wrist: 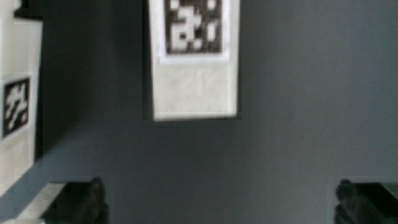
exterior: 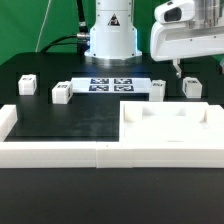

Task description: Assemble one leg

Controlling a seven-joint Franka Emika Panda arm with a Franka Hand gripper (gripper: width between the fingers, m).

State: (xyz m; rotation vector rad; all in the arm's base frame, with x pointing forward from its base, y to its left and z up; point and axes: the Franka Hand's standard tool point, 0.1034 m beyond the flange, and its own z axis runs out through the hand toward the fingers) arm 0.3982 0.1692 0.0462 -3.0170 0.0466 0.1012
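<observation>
Four small white legs with square tags lie in a row at the back of the black table: one (exterior: 27, 84) at the exterior view's far left, one (exterior: 62, 94) beside it, one (exterior: 158, 90) and one (exterior: 194, 87) at the right. My gripper (exterior: 176, 68) hangs above the table just behind the rightmost leg, not touching it. In the wrist view one leg (wrist: 192, 60) lies ahead of my gripper (wrist: 222, 205). The dark fingertips (wrist: 80, 200) stand wide apart with only bare table between them. Another tagged white piece (wrist: 15, 110) shows at the frame's edge.
The marker board (exterior: 112, 85) lies between the inner legs, in front of the robot base (exterior: 110, 40). A large flat white panel with recessed corners (exterior: 170, 125) lies at the front right. A white barrier (exterior: 50, 150) runs along the front and left.
</observation>
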